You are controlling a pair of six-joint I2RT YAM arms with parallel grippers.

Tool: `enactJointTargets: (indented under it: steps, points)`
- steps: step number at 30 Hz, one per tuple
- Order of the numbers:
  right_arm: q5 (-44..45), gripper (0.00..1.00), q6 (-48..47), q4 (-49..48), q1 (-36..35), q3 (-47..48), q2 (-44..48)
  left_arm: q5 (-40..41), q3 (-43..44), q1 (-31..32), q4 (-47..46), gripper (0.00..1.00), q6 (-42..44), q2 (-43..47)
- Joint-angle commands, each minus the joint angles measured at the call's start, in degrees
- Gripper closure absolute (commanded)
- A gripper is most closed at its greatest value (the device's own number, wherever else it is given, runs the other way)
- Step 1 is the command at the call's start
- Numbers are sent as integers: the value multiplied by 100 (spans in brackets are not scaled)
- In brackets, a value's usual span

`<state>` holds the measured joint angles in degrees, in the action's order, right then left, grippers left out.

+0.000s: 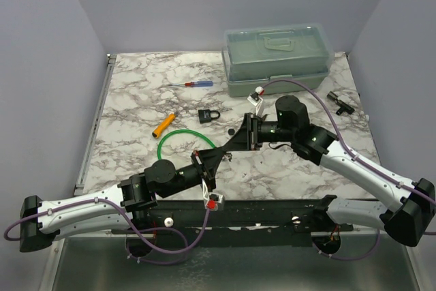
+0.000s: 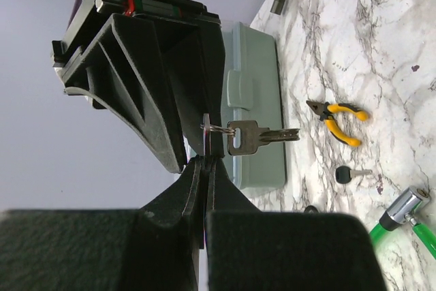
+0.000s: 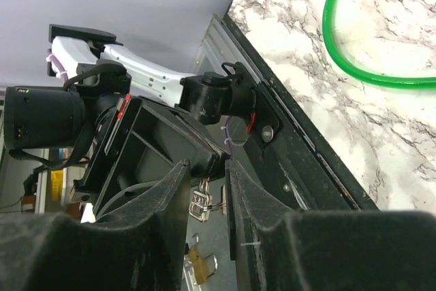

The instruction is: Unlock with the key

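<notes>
Left gripper point(image 2: 206, 158) is clamping a ring point(image 2: 216, 127) carrying a silver key point(image 2: 245, 136) mid-air near the table centre. Right gripper point(image 3: 206, 168) is straddling it, jaws apart. Dark-headed key point(image 2: 344, 174) is lying just right of padlock point(image 1: 209, 115). Unlocking is not yet begun.

Two keys can be counted: one dark-headed key point(image 2: 343, 175) lying on the table point(image 1: 136, 100), and one silver key point(image 2: 253, 136) hanging from one key ring point(image 2: 216, 127). There is one padlock point(image 1: 209, 114), one screwdriver point(image 1: 194, 84), one pair of pliers point(image 2: 337, 119), one green cable loop point(image 3: 402, 82), one lidded box point(image 1: 278, 59) at the far edge, one small black part point(image 1: 338, 101) near the right edge, one left arm point(image 1: 88, 210) and one right arm point(image 1: 357, 167).
</notes>
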<state>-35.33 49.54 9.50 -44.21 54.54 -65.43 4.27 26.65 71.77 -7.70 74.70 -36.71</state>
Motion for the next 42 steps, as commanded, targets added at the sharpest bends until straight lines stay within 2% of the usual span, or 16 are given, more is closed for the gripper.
enactJointTargets:
  steps: [1, 9, 18, 25, 42]
  points:
    - [-432, 69, 115, -312, -35, -130, 119, -45, -77, 37, -163, 100, 112, 53]
    - [-808, 72, 363, -425, -41, -335, 244, 176, -99, 35, -162, 100, 133, 125]
    - [-765, 72, 436, -244, -31, -373, 404, 306, -117, 31, -135, 100, 189, 162]
    - [-789, 75, 594, -413, -31, -460, 259, 238, -143, 32, -149, 100, 183, 172]
    - [-718, 74, 840, -734, -29, -513, 111, 212, -177, 33, -186, 100, 205, 122]
